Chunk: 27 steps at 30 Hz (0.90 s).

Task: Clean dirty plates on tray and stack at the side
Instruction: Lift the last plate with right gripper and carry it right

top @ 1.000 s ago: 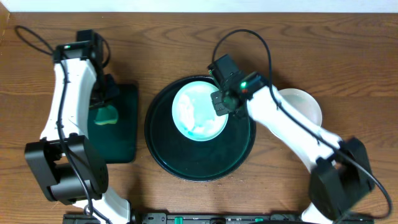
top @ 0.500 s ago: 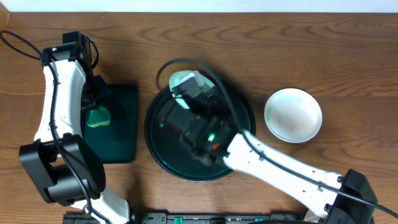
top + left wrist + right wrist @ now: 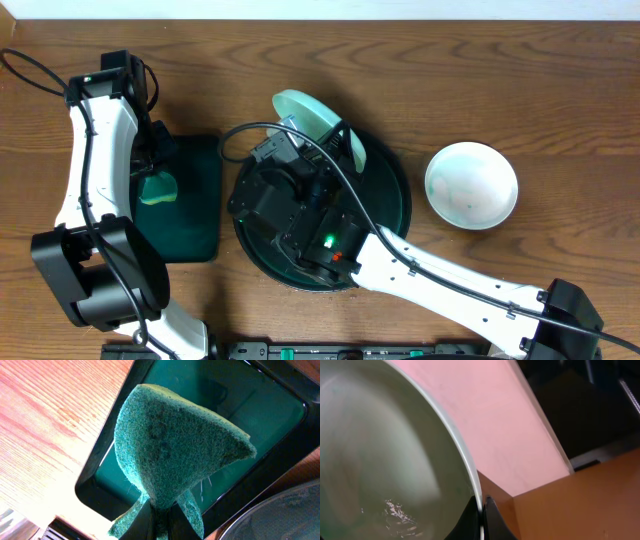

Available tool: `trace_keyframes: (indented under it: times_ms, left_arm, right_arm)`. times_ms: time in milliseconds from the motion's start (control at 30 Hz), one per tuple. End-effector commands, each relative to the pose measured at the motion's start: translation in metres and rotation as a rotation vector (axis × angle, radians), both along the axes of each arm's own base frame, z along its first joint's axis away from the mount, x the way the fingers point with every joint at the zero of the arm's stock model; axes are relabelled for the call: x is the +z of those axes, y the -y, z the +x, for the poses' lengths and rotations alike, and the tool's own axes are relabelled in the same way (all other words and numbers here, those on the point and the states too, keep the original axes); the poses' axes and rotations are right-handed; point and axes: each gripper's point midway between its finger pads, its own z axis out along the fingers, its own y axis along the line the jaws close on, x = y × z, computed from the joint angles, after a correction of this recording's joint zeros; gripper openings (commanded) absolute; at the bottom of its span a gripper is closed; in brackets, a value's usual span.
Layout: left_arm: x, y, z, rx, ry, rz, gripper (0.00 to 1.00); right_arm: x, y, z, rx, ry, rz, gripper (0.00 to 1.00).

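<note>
At the near edge of the counter [image 3: 560,100], the right arm [image 3: 430,275] reaches from the lower right of the overhead frame toward the centre, and its bulk hides much of the large round black tray [image 3: 392,205]. Only the tray's right side and rim show as bare dark floor, so I cannot tell what lies under the arm. Left of it, close beside its rim, sits the dark green rectangular tray [image 3: 195,225]. The left hand [image 3: 160,522] is closed tight on a green sponge [image 3: 170,450], which is pinched at its lower end and fans out into a folded cone over that tray's floor [image 3: 240,420]. From above the sponge [image 3: 155,188] sits over the tray's left part, but whether it touches the floor cannot be told. Right of the black tray and clear of it, a second plate [image 3: 471,185] rests flat on the counter, white with a pale teal tint. Farther up the frame, the held plate [image 3: 300,108] is tilted above the black tray's far rim, with its upper edge out past the rim. In the wrist view, the right hand [image 3: 481,510] is clamped narrowly on that plate's thin edge, and its glossy pale face [image 3: 385,450] fills the left of the view.
</note>
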Motion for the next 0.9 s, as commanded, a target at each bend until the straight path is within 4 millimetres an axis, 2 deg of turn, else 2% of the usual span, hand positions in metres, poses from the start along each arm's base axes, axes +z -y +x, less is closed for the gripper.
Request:
trace_keyframes:
  times_ms: [0,133,233,333,433,533,667,767,867]
  left_arm:
    - [0.005,-0.004,0.000,0.020,0.014,0.015,0.07]
    - [0.005,-0.004,0.000,0.020,0.014,0.015,0.07]
    - [0.005,-0.004,0.000,0.020,0.014,0.015,0.08]
    - [0.005,-0.004,0.000,0.020,0.014,0.015,0.07]
    - [0.005,-0.004,0.000,0.020,0.014,0.015,0.07]
    - [0.005,-0.004,0.000,0.020,0.013,0.015,0.07]
    - [0.005,-0.004,0.000,0.020,0.013,0.015,0.07]
    - [0.005,-0.004,0.000,0.020,0.013,0.015,0.07]
    - [0.005,-0.004,0.000,0.020,0.013,0.015,0.07]
  right_arm:
    - [-0.010,-0.004,0.002,0.069,-0.087,0.089,0.01]
    - [-0.063,-0.012,0.002,0.150,-0.354,0.270,0.01]
    - [-0.092,-0.021,-0.002,0.191,-0.562,0.468,0.01]
    - [-0.094,-0.025,-0.004,0.250,-0.706,0.639,0.01]
    - [-0.077,-0.011,0.004,0.284,-0.763,0.779,0.01]
    - [-0.054,0.027,0.018,0.252,-0.762,0.920,0.01]
    - [-0.040,0.111,0.034,0.030,-0.685,1.061,0.01]
    - [-0.047,0.180,0.034,-0.180,-0.652,1.111,0.01]
    - [-0.066,0.238,0.026,-0.380,-0.657,1.138,0.01]
